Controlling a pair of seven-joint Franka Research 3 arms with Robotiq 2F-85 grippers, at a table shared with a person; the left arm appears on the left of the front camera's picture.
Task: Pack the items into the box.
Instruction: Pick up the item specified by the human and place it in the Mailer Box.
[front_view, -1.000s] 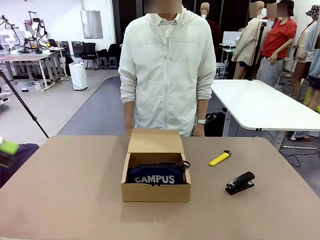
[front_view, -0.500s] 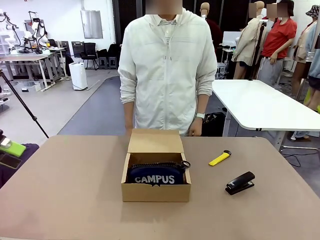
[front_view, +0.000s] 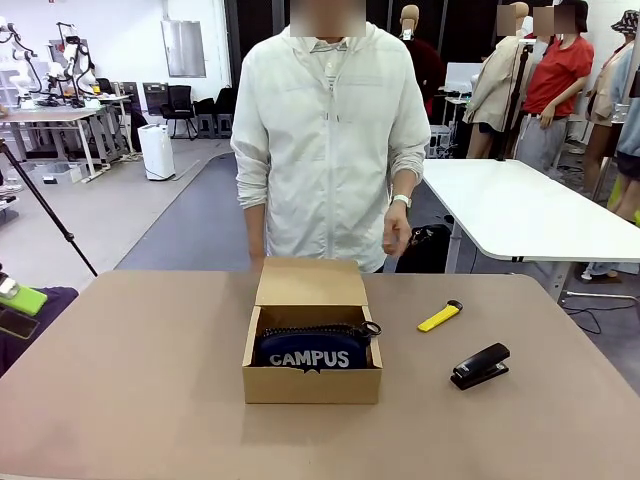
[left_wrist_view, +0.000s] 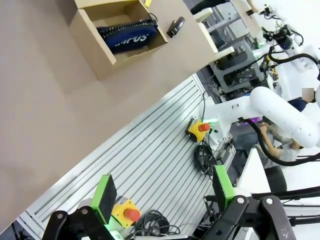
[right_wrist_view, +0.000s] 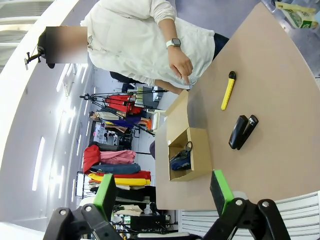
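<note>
My left claw (left_wrist_view: 164, 190) and right claw (right_wrist_view: 163, 190) are hanging released. The CAMPUS pouch (front_view: 310, 352) is lying inside the cardboard box (front_view: 310, 386) at frame center; the yellow tool (front_view: 439, 317) is lying center-right on the table (front_view: 140, 380).

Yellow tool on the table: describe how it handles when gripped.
The yellow tool looks slim and rigid, so probably light and stiff. Lying flat on the table, it offers little height to pinch and may slip.
</note>
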